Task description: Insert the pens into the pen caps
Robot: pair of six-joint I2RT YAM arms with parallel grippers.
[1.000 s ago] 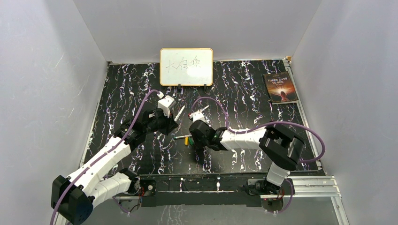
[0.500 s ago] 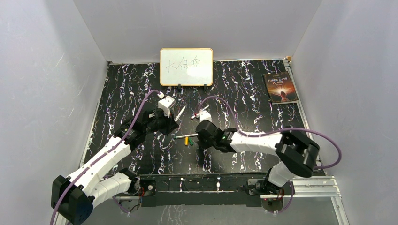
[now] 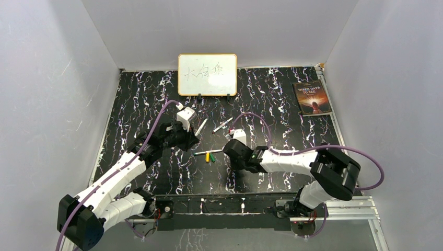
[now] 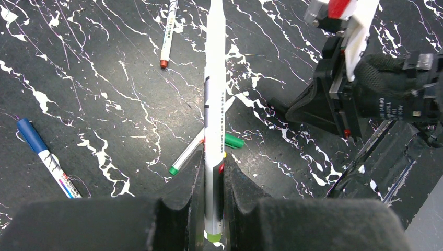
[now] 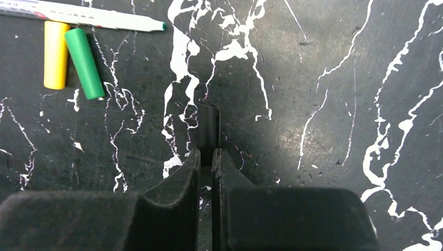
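Observation:
My left gripper point(image 4: 213, 162) is shut on a whitish pen point(image 4: 214, 78) whose green end shows behind the fingers; in the top view this gripper point(image 3: 192, 137) holds it above the table's left-middle. My right gripper point(image 5: 209, 152) is shut on a black cap point(image 5: 209, 125) that sticks out past its fingertips, low over the table; it also shows in the top view point(image 3: 230, 157). A yellow cap point(image 5: 55, 55) and a green cap point(image 5: 83, 63) lie side by side to its left, beside a green-tipped pen point(image 5: 89, 15). A red-tipped pen point(image 3: 223, 125) and a blue-capped pen point(image 4: 44, 157) lie on the table.
A small whiteboard point(image 3: 207, 74) stands at the back middle. A book point(image 3: 312, 98) lies at the back right. The black marbled table point(image 3: 271, 104) is walled by grey panels. Purple cables loop over both arms.
My right gripper has moved right and nearer, away from the yellow and green caps, uncovering the red-tipped pen. My left gripper has stayed almost still with its pen.

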